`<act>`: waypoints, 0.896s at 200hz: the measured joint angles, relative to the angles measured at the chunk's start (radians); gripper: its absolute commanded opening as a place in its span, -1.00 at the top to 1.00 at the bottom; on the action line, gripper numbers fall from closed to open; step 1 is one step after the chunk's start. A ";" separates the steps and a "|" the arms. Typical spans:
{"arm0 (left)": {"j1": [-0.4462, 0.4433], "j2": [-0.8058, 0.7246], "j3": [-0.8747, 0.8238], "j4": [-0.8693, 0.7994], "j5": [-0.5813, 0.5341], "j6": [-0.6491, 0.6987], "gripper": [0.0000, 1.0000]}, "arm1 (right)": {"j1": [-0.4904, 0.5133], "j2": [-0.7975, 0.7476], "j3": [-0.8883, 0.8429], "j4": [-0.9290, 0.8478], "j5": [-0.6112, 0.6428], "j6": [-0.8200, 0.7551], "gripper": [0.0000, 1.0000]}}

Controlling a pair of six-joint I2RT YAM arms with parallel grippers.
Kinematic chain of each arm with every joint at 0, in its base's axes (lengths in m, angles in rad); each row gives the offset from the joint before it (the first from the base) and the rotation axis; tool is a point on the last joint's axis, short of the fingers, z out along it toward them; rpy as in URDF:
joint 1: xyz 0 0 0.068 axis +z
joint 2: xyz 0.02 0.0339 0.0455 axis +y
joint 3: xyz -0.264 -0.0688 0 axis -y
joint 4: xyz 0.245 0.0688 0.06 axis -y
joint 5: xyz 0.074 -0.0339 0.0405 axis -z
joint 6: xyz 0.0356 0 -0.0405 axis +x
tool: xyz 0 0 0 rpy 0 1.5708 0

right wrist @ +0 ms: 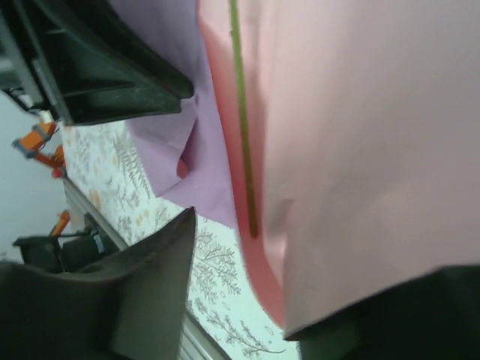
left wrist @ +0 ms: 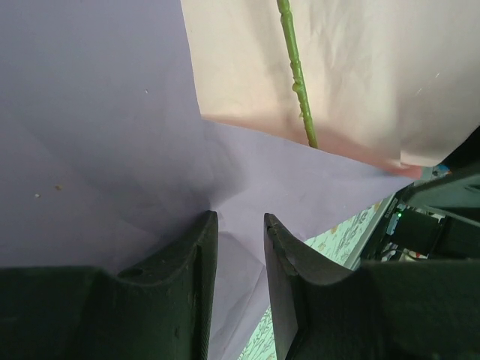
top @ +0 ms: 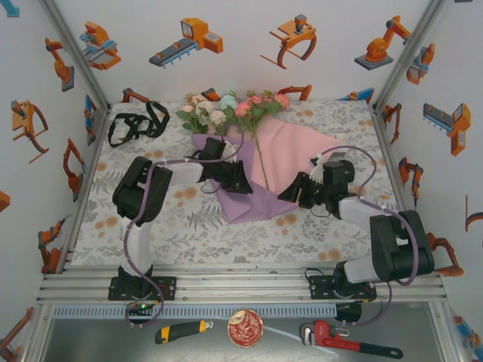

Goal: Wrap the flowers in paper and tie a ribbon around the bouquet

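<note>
You have the most open table [top: 151,226] near and to the left, plus a strip of bare cloth between the two arm bases along the near rail [top: 241,280]. The right arm sits close to the right wall, so room there is tight. At the far left, the ribbon [top: 137,124] lies in a loose black heap, well apart from everything else. The paper [top: 249,205] lies at centre, set diagonally. Its lilac corner points near, and its pink reverse is folded open toward the right, ending in a corner at the right. The flowers [top: 226,109] lie on the paper's far edge with the blooms far. The stem [top: 262,162] runs toward you, leaning slightly right, along the line where lilac meets pink. Your left gripper [top: 240,181] is over the lilac sheet just left of that stem. The left wrist view shows its fingers [left wrist: 187,270] with a narrow gap between them, the tips at a crease in the paper and nothing plainly pinched. Your right gripper [top: 290,192] is at the near-right edge of the pink flap. Its jaws are apart, with one finger [right wrist: 150,285] over the cloth and the pink edge lying between the two.
</note>
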 measured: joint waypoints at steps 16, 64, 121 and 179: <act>0.000 0.000 0.001 0.000 0.001 0.000 0.32 | 0.026 0.000 0.014 -0.062 0.052 -0.026 0.51; 0.000 0.000 0.001 -0.001 0.001 0.000 0.32 | 0.077 -0.056 0.071 -0.222 0.112 -0.097 0.06; 0.000 0.000 0.001 0.000 0.001 -0.003 0.33 | 0.112 -0.047 0.096 -0.305 0.201 -0.104 0.70; 0.000 0.002 0.001 0.002 0.001 -0.010 0.33 | 0.226 0.035 0.318 -0.500 0.461 -0.172 -0.03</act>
